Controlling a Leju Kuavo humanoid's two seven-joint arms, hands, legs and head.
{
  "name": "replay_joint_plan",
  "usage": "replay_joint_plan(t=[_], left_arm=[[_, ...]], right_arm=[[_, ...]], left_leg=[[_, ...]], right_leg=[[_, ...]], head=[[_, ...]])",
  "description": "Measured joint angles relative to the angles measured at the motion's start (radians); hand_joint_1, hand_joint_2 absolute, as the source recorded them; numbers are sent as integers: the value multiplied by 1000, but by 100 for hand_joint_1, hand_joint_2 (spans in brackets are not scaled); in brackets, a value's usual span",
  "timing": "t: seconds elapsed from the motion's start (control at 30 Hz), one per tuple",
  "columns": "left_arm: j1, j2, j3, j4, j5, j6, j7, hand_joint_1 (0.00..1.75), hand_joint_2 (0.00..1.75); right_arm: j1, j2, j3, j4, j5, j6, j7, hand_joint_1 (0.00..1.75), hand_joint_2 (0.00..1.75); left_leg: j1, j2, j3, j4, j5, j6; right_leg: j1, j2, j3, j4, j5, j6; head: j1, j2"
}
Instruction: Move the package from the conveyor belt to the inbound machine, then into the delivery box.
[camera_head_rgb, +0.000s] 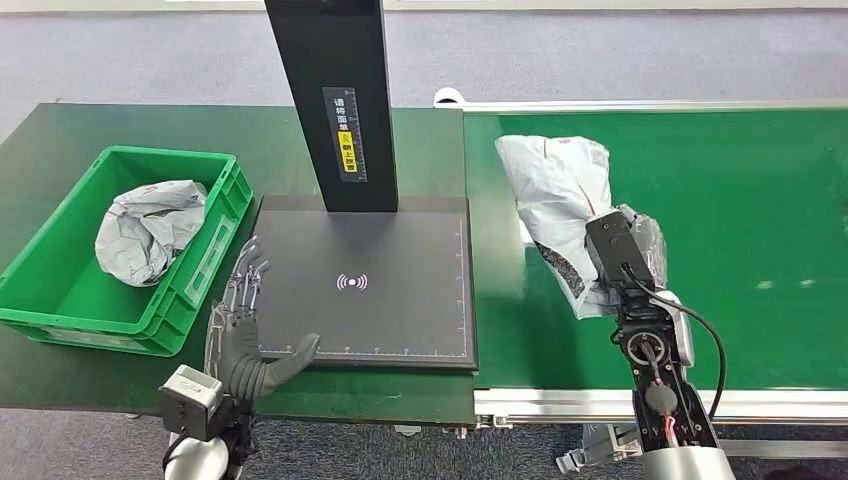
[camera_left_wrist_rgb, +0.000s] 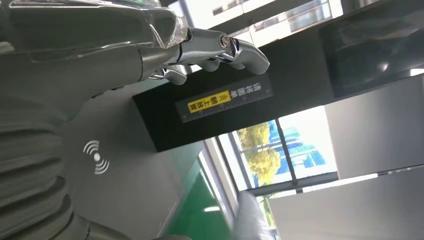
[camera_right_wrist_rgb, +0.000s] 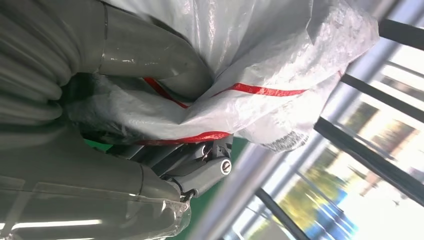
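On the conveyor belt, near its left edge, right hand grips the package, a grey-white poly mailer with red stripes. In the right wrist view the thumb presses into the bag from one side and the fingers wrap under it, film bunched between them. Hold looks firm; whether the bag has left the belt cannot be told.

Grip sits at the package's near end, probably so the far end can trail and be laid flat on the scanner.

Inbound machine: dark pad with a wireless mark, black post at its far edge, bare pad just left of the belt. Short carry across.

Left hand rests at the pad's near-left corner, fingers spread and straight, holding nothing; likely waiting to take the package on.

Green delivery box at the table's left side already holds another crumpled grey bag.
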Motion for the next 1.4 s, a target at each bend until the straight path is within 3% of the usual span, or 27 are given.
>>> replay_joint_plan(t=[0.23, 0.37, 0.5, 0.67, 0.83, 0.87, 0.97, 1.0, 1.13, 1.4], left_arm=[[-5, -11, 30, -40, -29, 17, -15, 0, 175], [-27, -16, 44, -48, -30, 22, -15, 0, 175], [-74, -16, 58, -48, -19, 31, -15, 0, 175], [-100, -16, 64, -48, -11, 47, -10, 0, 175], [-111, -16, 66, -48, -7, 52, -4, 0, 175], [-113, -16, 66, -48, -7, 52, -3, 0, 175], [-116, -16, 67, -48, -6, 60, 5, 0, 175], [-116, -16, 67, -48, -6, 63, 9, 0, 175], [-116, -16, 66, -49, -7, 59, 23, 0, 175], [-115, -16, 56, -49, -11, 41, 33, 0, 175]], right_arm=[[97, 7, 82, -261, -45, 19, -43, 175, 175], [99, 21, 140, -285, -58, 112, -23, 175, 175], [49, 73, 244, -150, -110, 197, -20, 175, 175], [-21, 159, 332, 88, -159, 208, -49, 175, 175], [-64, 199, 363, 213, -177, 218, -49, 175, 175], [-70, 204, 365, 229, -178, 218, -48, 142, 175], [-89, 213, 371, 269, -175, 207, -35, 11, 175], [-95, 215, 373, 280, -168, 194, -28, 0, 175], [-102, 216, 372, 301, -149, 141, -13, 0, 175], [-86, 208, 366, 296, -165, 139, -44, 0, 175]], left_leg=[[0, 0, 0, 0, 0, 0], [0, 1, -1, -1, 0, 0], [1, 1, 0, -1, 2, -1], [1, 0, -1, -1, 3, -2], [1, 0, -2, 0, 3, -2], [1, 0, -2, 0, 3, -2], [1, 0, -3, 0, 3, -2], [1, 0, -3, 0, 3, -2], [1, 0, -2, 0, 3, -2], [1, 1, -3, 0, 3, -2]], right_leg=[[0, 0, -1, 0, 0, 0], [1, 0, 0, 0, 0, 0], [1, 0, 0, 0, 1, -1], [2, 0, -1, 1, 1, -1], [2, 0, -2, 1, 1, -1], [1, 0, -2, 1, 1, -1], [1, 0, -3, 0, 1, -1], [1, 0, -3, 0, 1, -1], [2, 0, -3, 0, 1, -1], [2, 0, -4, 0, 1, -1]], head=[[0, 0], [0, 0], [0, 0], [0, 0], [0, 0], [0, 0], [0, 0], [0, 0], [0, 0], [0, 0]])
